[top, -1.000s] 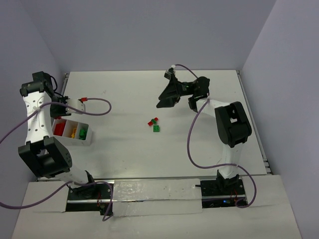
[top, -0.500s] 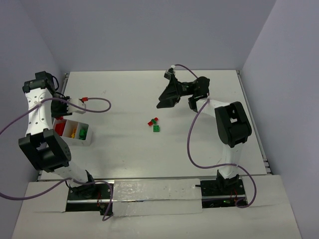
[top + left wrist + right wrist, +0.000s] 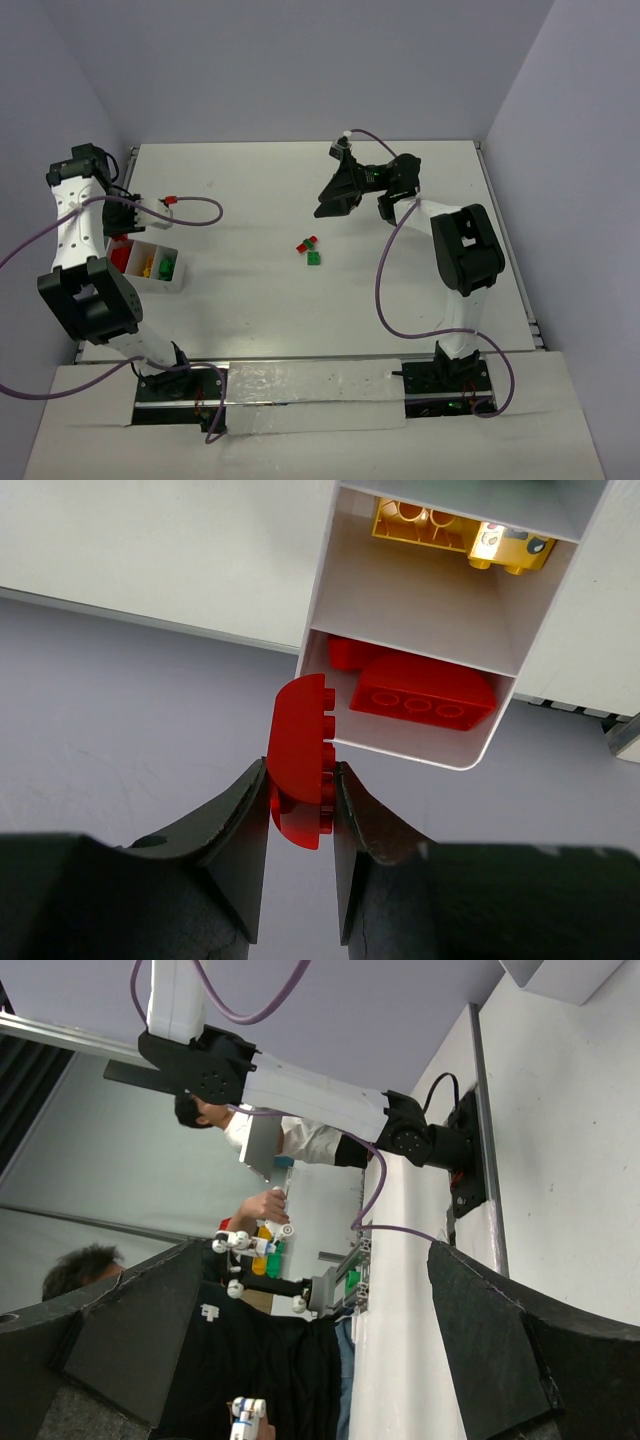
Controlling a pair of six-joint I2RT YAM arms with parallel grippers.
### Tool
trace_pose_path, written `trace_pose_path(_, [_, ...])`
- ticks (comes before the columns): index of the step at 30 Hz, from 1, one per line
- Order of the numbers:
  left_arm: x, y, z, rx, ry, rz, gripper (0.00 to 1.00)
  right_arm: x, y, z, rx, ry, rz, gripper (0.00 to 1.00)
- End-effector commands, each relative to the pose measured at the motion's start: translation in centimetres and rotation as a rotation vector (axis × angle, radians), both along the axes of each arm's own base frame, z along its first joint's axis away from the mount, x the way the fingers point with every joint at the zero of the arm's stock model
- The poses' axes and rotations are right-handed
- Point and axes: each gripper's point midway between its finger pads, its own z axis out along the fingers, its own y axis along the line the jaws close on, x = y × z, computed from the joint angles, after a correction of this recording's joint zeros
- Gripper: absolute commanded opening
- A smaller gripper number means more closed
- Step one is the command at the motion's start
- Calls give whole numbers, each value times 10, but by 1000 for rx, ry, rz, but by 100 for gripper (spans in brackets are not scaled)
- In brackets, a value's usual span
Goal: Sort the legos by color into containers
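Observation:
My left gripper (image 3: 300, 772) is shut on a red lego (image 3: 300, 750), held on edge just above the near end of the white tray (image 3: 590, 600). The tray's nearest compartment holds red legos (image 3: 425, 692); the one beyond holds yellow legos (image 3: 450, 528). In the top view the left gripper (image 3: 124, 222) hangs over the tray (image 3: 183, 277) at the left. A red-and-green pair of legos (image 3: 307, 243) and a green lego (image 3: 314, 259) lie mid-table. My right gripper (image 3: 336, 196) is open, empty and raised behind them, tilted up; it also shows in the right wrist view (image 3: 320, 1300).
The tray has three compartments: red (image 3: 120, 257), yellow (image 3: 146, 265), green (image 3: 167, 266). A purple cable (image 3: 195, 205) loops off the left arm over the table. Walls enclose the table at the back and both sides.
The left arm has shifted slightly over the tray, still holding the red lego. The right arm and the loose legos have not moved.

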Motion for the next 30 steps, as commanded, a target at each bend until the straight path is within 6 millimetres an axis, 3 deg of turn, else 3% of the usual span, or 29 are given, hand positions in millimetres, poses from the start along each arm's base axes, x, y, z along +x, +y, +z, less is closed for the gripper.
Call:
trace_pose_path(1, [-9,-6,-6,-38,44,-26,2,4,-1,9,18,-74,-2,100])
trace_pose_path(22, [-6,-3,-24,-25,55,-43,8,5,-1,5,12,-63,-2,100])
trace_pose_path(30, [-1,0,-27,-14,41,-33,20,5,-1,5,12,-62,-2,100])
